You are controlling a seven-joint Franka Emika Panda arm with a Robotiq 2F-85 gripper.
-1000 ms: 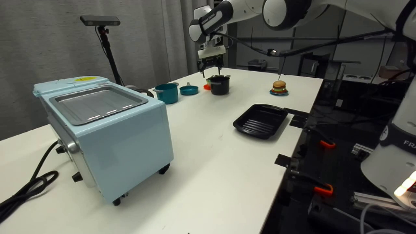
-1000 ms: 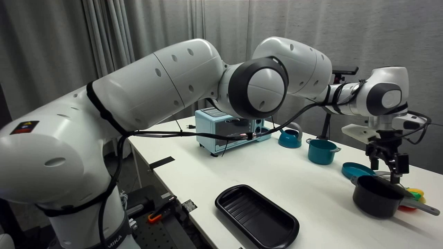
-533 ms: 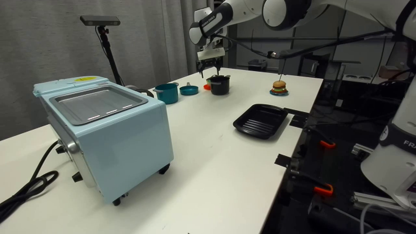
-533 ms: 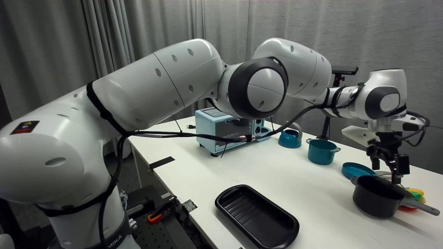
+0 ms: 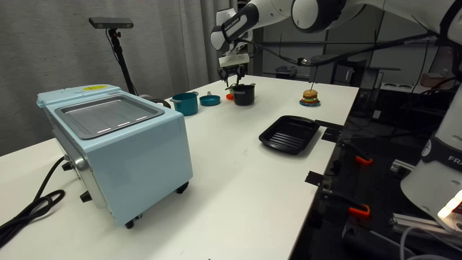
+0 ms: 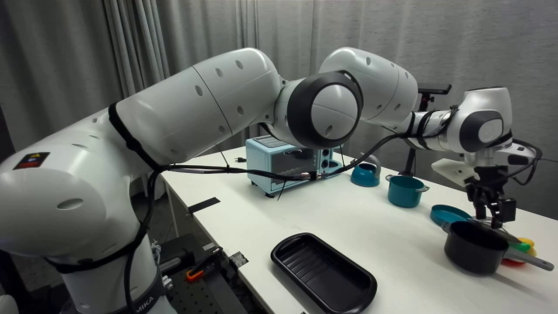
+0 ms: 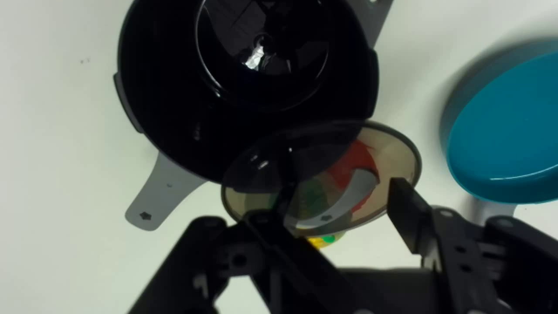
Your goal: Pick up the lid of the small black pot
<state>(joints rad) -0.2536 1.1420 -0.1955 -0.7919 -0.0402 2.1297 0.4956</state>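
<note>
Jaws narrowed at tilted lid (image 7: pixel 321 178), cannot tell if gripping; black pot (image 6: pixel 470 255) on white table (image 6: pixel 383 235), grey curtain (image 6: pixel 501 39) behind

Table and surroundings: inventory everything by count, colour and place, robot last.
table: one, white, centre
small black pot: one, black, on table
lid: one, clear, tilted partly over small black pot
teal pan: one, teal, near lid
teal pot: one, teal, beside teal pan
appliance: one, light blue, on table
kettle: one, blue, beside appliance
grill tray: one, black, near table edge
plate: one, blue, on table
toy burger: one, multicoloured, on plate
small items: count unclear, red, yellow, green, by lid
tape: several, black, at table edge
power cord: one, black, by appliance
clamps: two visible, black and orange, beside table
camera: one, dark, behind table
curtains: count unclear, grey, background
arm: one, white and black, above table
gripper: one, black, at lid, open
</note>
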